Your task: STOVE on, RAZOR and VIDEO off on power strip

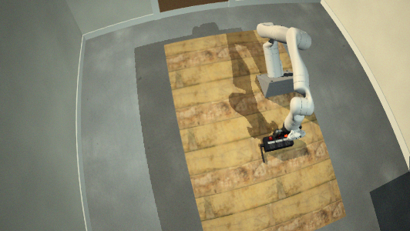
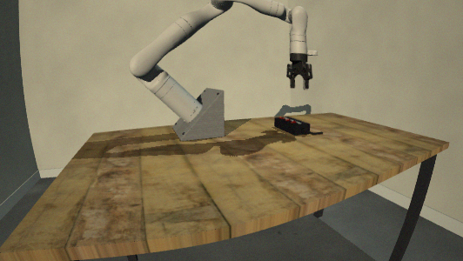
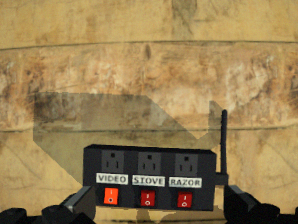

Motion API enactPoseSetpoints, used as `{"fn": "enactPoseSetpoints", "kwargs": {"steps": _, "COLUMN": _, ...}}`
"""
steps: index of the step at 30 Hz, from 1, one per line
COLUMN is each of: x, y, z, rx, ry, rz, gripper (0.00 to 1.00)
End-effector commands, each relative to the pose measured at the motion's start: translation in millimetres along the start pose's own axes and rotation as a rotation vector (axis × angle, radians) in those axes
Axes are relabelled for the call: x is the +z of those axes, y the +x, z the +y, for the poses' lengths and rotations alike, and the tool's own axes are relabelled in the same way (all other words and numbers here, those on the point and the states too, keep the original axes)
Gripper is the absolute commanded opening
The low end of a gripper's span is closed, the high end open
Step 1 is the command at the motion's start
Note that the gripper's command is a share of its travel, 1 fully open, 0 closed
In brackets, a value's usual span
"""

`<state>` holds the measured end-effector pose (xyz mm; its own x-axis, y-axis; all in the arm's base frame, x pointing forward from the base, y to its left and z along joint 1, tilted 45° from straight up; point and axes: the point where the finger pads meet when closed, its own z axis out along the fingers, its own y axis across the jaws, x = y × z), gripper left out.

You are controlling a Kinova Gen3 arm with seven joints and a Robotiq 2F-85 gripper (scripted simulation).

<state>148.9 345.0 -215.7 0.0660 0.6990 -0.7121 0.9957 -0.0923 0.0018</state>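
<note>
The black power strip (image 1: 278,145) (image 2: 292,124) (image 3: 149,165) lies face up on the wooden table (image 1: 216,173) (image 2: 174,187), with its labels VIDEO, STOVE and RAZOR showing from left to right in the wrist view. The VIDEO switch (image 3: 111,196) glows bright orange. The STOVE switch (image 3: 148,199) and the RAZOR switch (image 3: 184,200) are darker red. A short black cord (image 3: 222,139) sticks out at the RAZOR end. My gripper (image 2: 298,85) (image 1: 280,135) is open and empty. It hangs well above the strip, and its dark fingers fill the bottom edge of the wrist view.
The arm's grey base block (image 1: 275,85) (image 2: 204,117) stands on the table behind the strip. The table's right edge (image 1: 327,154) runs close to the strip. The arm casts a long shadow across the boards.
</note>
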Motion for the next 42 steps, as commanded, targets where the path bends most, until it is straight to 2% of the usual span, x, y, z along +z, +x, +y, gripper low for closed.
{"fn": "enactPoseSetpoints", "kwargs": {"steps": 1, "x": -1.1, "y": 0.3, "z": -0.2, "rx": 0.002, "ry": 0.000, "rz": 0.002, "gripper": 1.00}}
{"fn": "enactPoseSetpoints", "kwargs": {"steps": 7, "x": 1.4, "y": -1.3, "z": -3.1, "rx": 0.045, "ry": 0.001, "rz": -0.001, "gripper": 1.00}}
{"fn": "enactPoseSetpoints", "kwargs": {"steps": 15, "x": 10.1, "y": -7.2, "z": -12.8, "rx": 0.200, "ry": 0.005, "rz": -0.012, "gripper": 1.00}}
{"fn": "enactPoseSetpoints", "kwargs": {"steps": 17, "x": 10.1, "y": -7.2, "z": -12.8, "rx": 0.200, "ry": 0.005, "rz": -0.012, "gripper": 1.00}}
{"fn": "enactPoseSetpoints", "kwargs": {"steps": 24, "x": 22.0, "y": -15.8, "z": -25.2, "rx": 0.430, "ry": 0.006, "rz": -0.024, "gripper": 1.00}}
{"fn": "enactPoseSetpoints", "kwargs": {"steps": 32, "x": 36.9, "y": -27.6, "z": -39.4, "rx": 0.766, "ry": 0.003, "rz": -0.033, "gripper": 1.00}}
{"fn": "enactPoseSetpoints", "kwargs": {"steps": 34, "x": 36.9, "y": -27.6, "z": -39.4, "rx": 0.766, "ry": 0.003, "rz": -0.033, "gripper": 1.00}}
{"fn": "enactPoseSetpoints", "kwargs": {"steps": 42, "x": 49.6, "y": -38.5, "z": -49.9, "rx": 1.115, "ry": -0.002, "rz": -0.028, "gripper": 1.00}}
